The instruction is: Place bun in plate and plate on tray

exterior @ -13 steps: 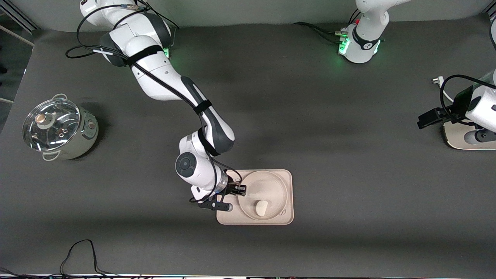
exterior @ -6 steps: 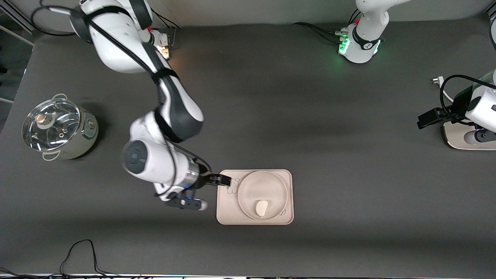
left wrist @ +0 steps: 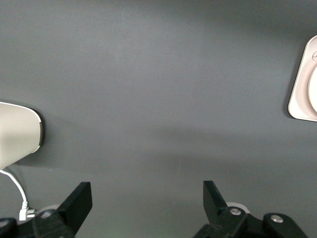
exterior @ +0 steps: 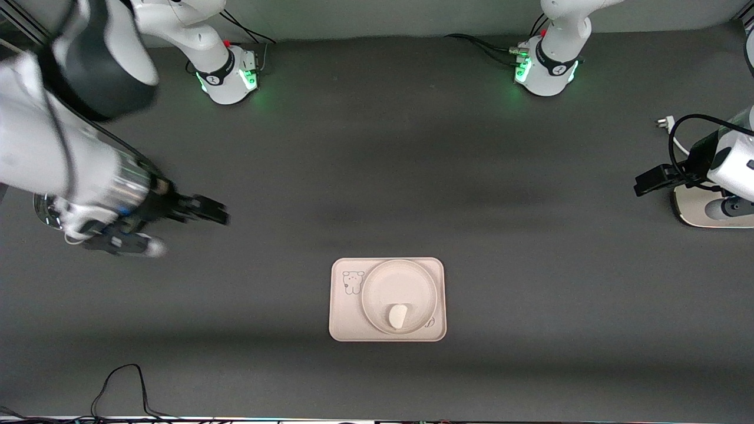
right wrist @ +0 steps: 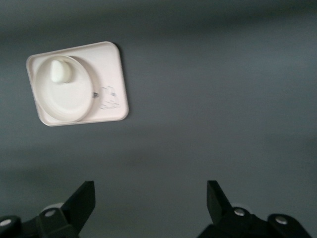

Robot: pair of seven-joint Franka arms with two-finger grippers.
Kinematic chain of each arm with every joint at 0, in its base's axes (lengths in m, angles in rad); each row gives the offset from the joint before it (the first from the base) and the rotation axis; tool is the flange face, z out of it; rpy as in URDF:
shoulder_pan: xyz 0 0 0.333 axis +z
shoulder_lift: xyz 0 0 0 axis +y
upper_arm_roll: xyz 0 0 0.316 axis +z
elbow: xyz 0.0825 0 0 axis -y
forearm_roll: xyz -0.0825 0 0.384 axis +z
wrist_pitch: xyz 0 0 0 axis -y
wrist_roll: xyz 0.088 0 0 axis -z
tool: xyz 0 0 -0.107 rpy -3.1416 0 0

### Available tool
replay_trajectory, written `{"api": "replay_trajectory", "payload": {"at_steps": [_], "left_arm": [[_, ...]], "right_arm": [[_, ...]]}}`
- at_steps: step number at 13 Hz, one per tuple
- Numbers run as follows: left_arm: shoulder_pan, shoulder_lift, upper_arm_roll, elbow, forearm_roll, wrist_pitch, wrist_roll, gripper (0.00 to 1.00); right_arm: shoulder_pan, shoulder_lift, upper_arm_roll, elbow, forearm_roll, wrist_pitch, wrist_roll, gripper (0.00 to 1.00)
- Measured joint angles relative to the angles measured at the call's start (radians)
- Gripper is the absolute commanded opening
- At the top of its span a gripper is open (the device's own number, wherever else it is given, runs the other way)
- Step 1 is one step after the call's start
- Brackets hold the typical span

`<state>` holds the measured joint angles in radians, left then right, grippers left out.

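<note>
The off-white bun (exterior: 398,316) lies in the round cream plate (exterior: 400,278), in the part nearer the front camera. The plate sits on the rectangular tray (exterior: 346,321) with the bear drawing, mid-table. My right gripper (exterior: 207,211) is open and empty, high over bare table toward the right arm's end, well clear of the tray. Its wrist view shows the bun (right wrist: 59,71), plate (right wrist: 67,99) and tray (right wrist: 111,69) far from the open right gripper (right wrist: 151,198). My left gripper (exterior: 647,182) waits open and empty at the left arm's end; it also shows in the left wrist view (left wrist: 147,198).
A cream-white pot with a glass lid (exterior: 42,211) at the right arm's end is mostly hidden under the right arm. A white base with a cable (exterior: 701,209) stands under the left arm; it also shows in the left wrist view (left wrist: 17,131), as does a tray corner (left wrist: 299,99).
My right gripper has drawn away from the tray's edge, rising and swinging toward the right arm's end of the table. Plate, bun and tray stay put. The left arm has not moved.
</note>
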<state>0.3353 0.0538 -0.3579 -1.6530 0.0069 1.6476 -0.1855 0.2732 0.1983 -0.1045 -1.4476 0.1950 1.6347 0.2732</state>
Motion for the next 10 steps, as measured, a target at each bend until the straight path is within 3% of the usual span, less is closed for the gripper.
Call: {"api": "replay_trajectory", "payload": {"at_steps": [3, 10], "left_arm": [[0.000, 0.000, 0.000, 0.000, 0.000, 0.000, 0.000, 1.00], [0.000, 0.000, 0.000, 0.000, 0.000, 0.000, 0.000, 1.00]], "right_arm": [[-0.110, -0.117, 0.014, -0.076, -0.104, -0.047, -0.148, 1.00], [-0.129, -0.141, -0.076, -0.088, -0.196, -0.047, -0.260, 1.00]]}}
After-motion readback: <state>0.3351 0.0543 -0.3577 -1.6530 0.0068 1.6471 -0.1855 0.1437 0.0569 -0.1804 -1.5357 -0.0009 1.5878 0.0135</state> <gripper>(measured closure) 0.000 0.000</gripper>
